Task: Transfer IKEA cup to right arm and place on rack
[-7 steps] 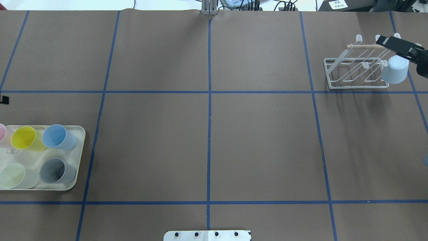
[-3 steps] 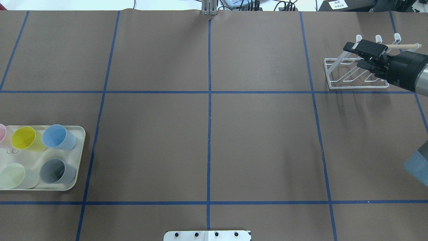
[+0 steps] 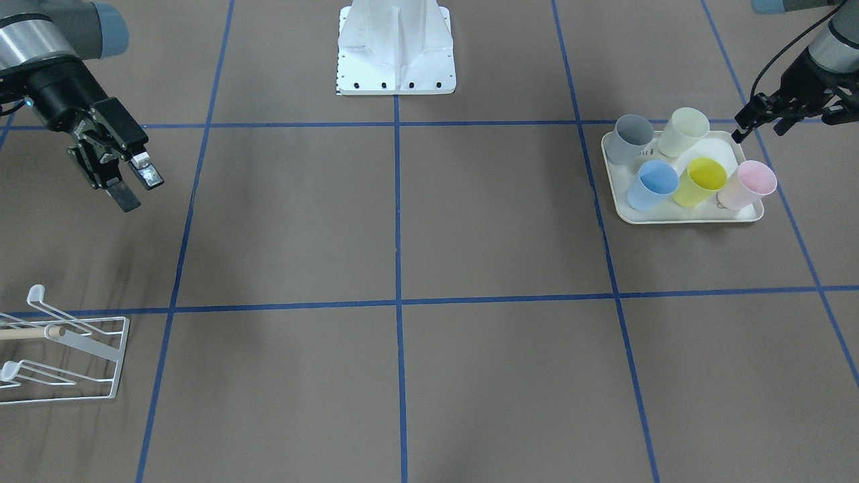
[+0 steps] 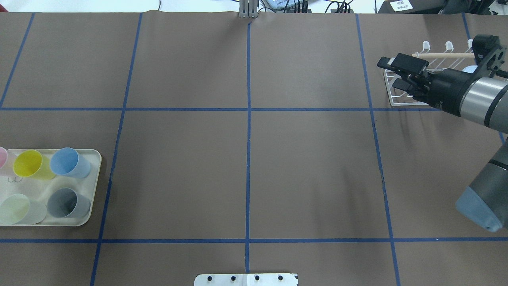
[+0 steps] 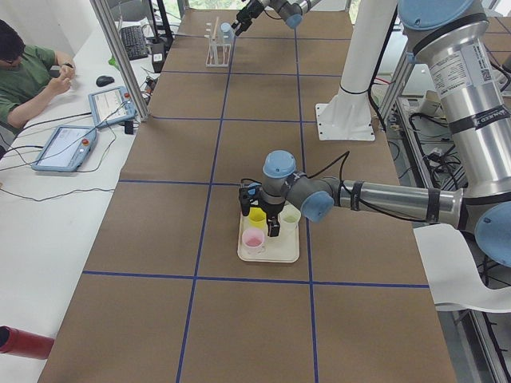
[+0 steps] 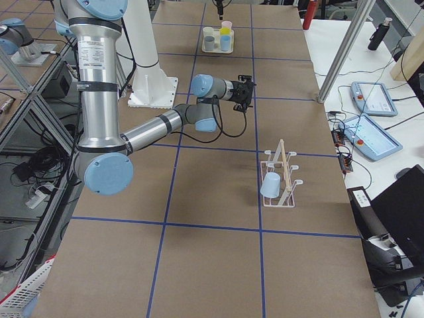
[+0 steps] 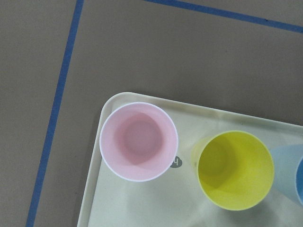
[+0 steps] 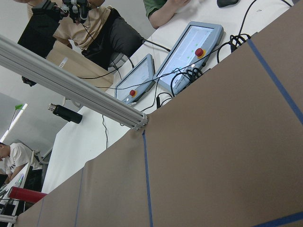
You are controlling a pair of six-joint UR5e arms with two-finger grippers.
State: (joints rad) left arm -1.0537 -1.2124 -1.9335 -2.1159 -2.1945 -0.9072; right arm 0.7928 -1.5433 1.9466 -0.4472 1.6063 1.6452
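My brown table (image 4: 178, 59) carries blue tape lines (image 4: 248, 159); beside it, a white desk (image 5: 36, 235) holds two tablets (image 5: 64, 148).

Pale blue cup (image 6: 270, 186) upside down on prong of white wire rack (image 6: 283, 165); rack upright, wooden dowel across top, on far right part of table; right arm (image 4: 472, 97) raised beside rack; right gripper (image 4: 385, 73) jaws apart, empty, clear of cup
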